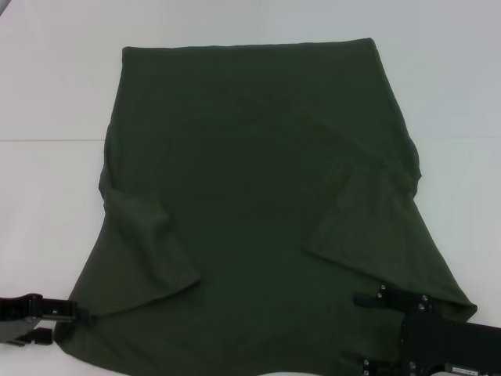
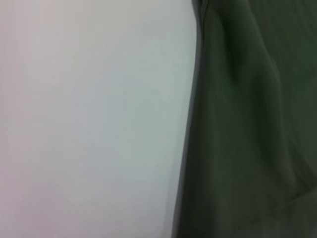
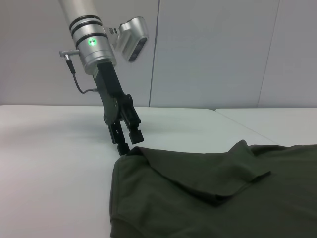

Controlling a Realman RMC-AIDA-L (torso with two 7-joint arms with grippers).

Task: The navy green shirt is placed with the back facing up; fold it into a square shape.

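The navy green shirt lies spread over the white worktop, filling the middle of the head view from near the top to the bottom edge. Both sleeves are folded inward onto the body, one at lower left, one at centre right.

The left claw sits at the lower left of the frame, at the shirt's near corner. In the right wrist view the left claw points down with its tips open at the cloth's corner edge, not pinching the navy green shirt.

The right claw is at the lower right, over the shirt's near edge, its two fingers spread wide apart with cloth showing between them.

The left wrist view shows only the shirt's edge against the worktop.
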